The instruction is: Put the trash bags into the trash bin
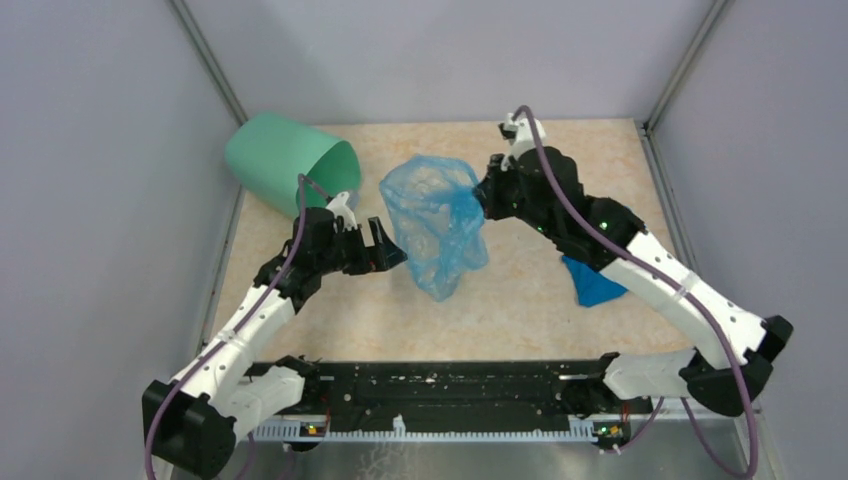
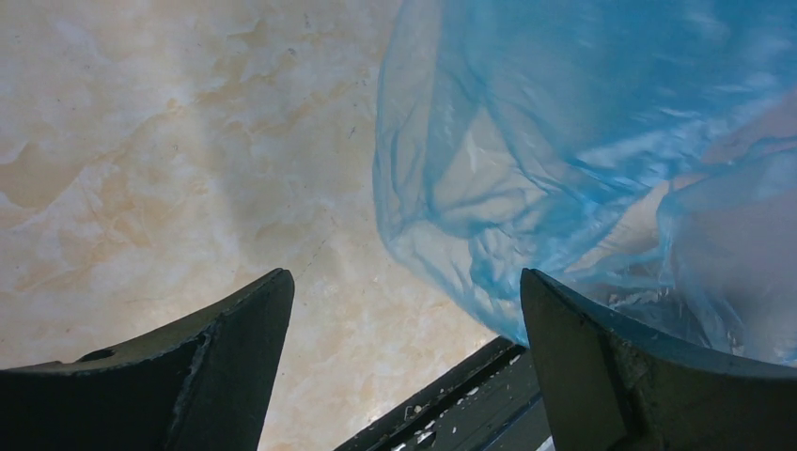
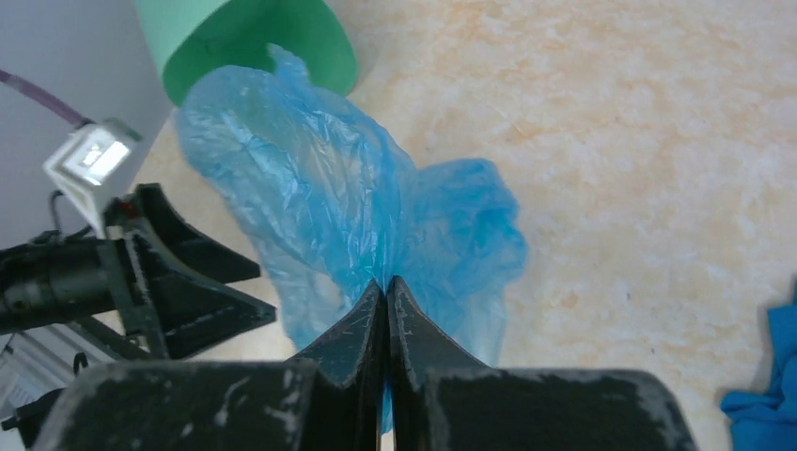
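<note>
Your right hand [image 3: 385, 291] pinches the crinkly, translucent light blue plastic bag [image 1: 436, 218] above the marbled tabletop [image 1: 540, 300].
Your left hand [image 1: 385, 247] gapes empty just beside it; the smooth mint-green plastic bin [image 1: 290, 162] lies tipped at far left.

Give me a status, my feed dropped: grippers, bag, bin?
Right gripper shut on trash bag, bag lifted. Left gripper open beside it. Trash bin on its side, far left. Nothing blocking.

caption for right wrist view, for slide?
Right gripper shut on blue trash bag, green bin behind.
</note>
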Available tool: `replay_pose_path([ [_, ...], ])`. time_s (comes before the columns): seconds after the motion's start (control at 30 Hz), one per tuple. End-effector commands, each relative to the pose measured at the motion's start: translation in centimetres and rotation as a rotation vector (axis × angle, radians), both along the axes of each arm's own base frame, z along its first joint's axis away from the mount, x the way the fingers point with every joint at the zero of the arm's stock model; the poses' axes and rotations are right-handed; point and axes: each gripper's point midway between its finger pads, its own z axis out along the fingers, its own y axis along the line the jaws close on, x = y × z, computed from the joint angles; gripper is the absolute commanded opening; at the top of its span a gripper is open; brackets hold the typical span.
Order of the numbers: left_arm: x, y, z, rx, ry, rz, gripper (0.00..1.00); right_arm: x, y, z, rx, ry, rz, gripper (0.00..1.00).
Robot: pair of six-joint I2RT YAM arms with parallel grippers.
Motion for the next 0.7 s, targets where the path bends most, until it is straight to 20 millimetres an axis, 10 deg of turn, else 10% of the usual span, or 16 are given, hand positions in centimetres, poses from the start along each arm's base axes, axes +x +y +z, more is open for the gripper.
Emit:
replay_pose_path([
  [0.0, 1.2, -0.5, 2.7, -0.047, -0.092, -0.004, 0.95, -0.2, -3.2, -3.6, 0.085, 0.105, -0.044, 0.0],
  [0.3, 0.8, -2.6, 0.8, -0.127, -0.051, -0.105, 0.84, -2.0, -7.0, -16.1, 0.103, 0.345, -0.181, 0.01],
  [0.67, -0.1, -2.6, -3.2, -0.099, 0.027, -0.123, 0.72, -3.4, -8.9, -19.7, 0.064, 0.38, -0.233, 0.04],
])
